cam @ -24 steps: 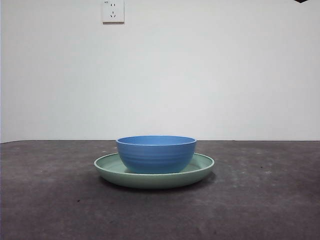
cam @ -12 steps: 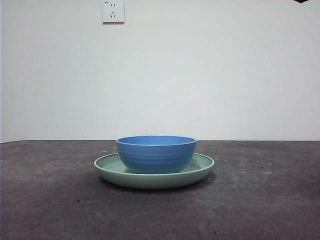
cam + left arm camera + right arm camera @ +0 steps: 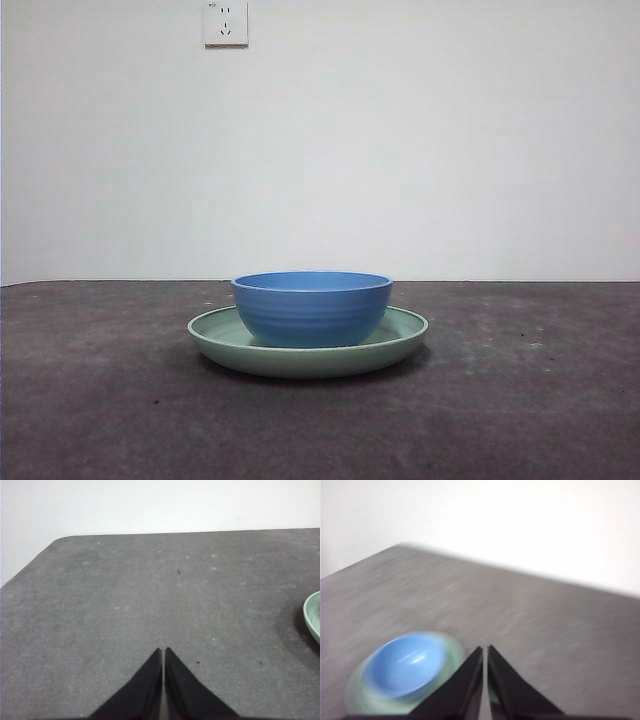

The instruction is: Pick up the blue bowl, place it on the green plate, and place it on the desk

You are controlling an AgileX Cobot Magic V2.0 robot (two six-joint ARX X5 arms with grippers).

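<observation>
The blue bowl (image 3: 312, 308) stands upright inside the green plate (image 3: 400, 338), which rests on the desk (image 3: 520, 400) in the middle of the front view. The right wrist view is blurred; it shows the blue bowl (image 3: 405, 666) in the green plate (image 3: 452, 652) below and beside my right gripper (image 3: 485, 649), whose jaws are shut and hold nothing. My left gripper (image 3: 163, 650) is shut too, over bare desk (image 3: 125, 605), with only the plate's rim (image 3: 312, 615) at the picture's edge. Neither arm shows in the front view.
A white wall socket (image 3: 226, 22) is on the wall behind the desk. The desk's rounded far corner (image 3: 60, 540) shows in the left wrist view.
The black tip at the top right corner of the front view has gone out of sight. The bowl and plate have not moved.
</observation>
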